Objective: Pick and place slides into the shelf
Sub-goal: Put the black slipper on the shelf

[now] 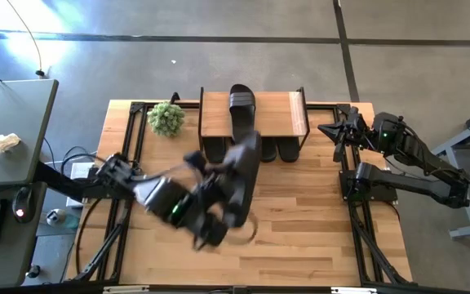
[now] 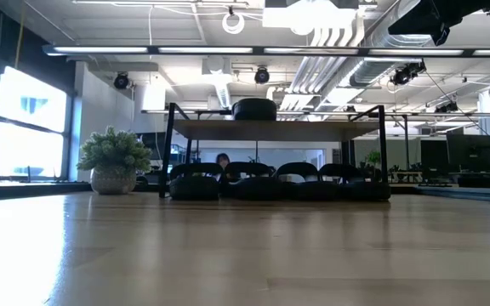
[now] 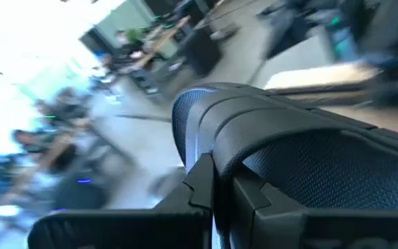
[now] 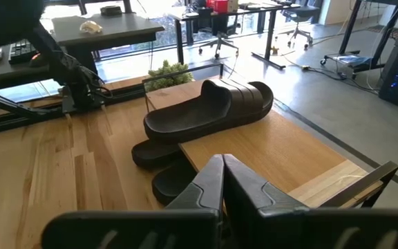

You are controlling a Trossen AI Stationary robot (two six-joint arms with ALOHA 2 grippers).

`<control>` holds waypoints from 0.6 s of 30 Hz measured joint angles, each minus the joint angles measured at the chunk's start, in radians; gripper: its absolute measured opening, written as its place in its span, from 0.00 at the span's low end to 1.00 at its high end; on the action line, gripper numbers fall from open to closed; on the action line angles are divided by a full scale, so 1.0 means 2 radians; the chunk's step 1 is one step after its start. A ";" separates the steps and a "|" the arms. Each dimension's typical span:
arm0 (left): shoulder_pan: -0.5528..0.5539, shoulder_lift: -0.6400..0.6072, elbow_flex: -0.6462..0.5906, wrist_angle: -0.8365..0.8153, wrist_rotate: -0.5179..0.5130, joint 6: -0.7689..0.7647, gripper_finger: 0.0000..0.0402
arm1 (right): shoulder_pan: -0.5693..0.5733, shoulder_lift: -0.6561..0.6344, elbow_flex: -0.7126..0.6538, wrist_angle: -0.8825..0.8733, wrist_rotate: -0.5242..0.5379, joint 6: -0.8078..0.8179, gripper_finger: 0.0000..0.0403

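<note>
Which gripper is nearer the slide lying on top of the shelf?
Left. The left gripper, shut on a slide, is just in front of the shelf-top slide. The right gripper waits shut beside the shelf.

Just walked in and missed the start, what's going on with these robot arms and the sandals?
The robot is stowing black sandals on a small wooden shelf. The left gripper has its jaws shut on one sandal, holding it in the air over the middle of the table, short of the shelf. One sandal already lies on the shelf's top, and four more sit in a row beneath it. The right gripper, jaws shut and empty, waits by the shelf's right end. A potted plant stands left of the shelf.
</note>
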 joint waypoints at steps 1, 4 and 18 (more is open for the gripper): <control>0.018 -0.001 0.001 0.003 -0.001 0.026 0.01 | 0.000 0.000 0.000 0.000 0.000 0.000 0.00; 0.073 -0.004 0.000 0.003 0.008 0.095 0.01 | 0.000 0.000 0.000 0.000 0.000 0.000 0.00; 0.325 -0.023 0.000 -0.106 0.102 0.190 0.01 | 0.000 0.000 0.000 0.000 0.000 0.000 0.00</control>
